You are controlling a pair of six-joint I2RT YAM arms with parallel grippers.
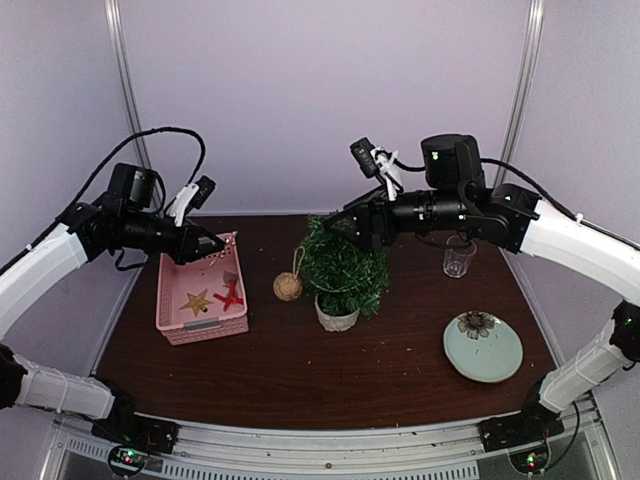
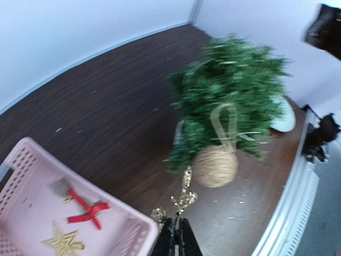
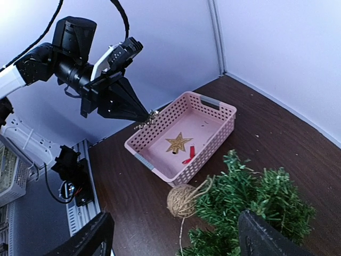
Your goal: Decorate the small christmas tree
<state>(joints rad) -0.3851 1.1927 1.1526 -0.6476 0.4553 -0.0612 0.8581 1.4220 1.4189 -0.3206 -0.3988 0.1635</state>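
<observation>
With left gripper [image 2: 177, 226] clenched on glittery gold sprig ornament [image 2: 184, 195] dangling ahead of its jaws, carry quickly to small bushy dark-green christmas tree [image 2: 229, 96] under right gripper [image 1: 340, 222], jaws wide open.

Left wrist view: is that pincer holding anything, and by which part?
Yes. The left pincer is shut on a gold glittery sprig, gripping it by one end; the rest sticks out past the fingertips.
</observation>
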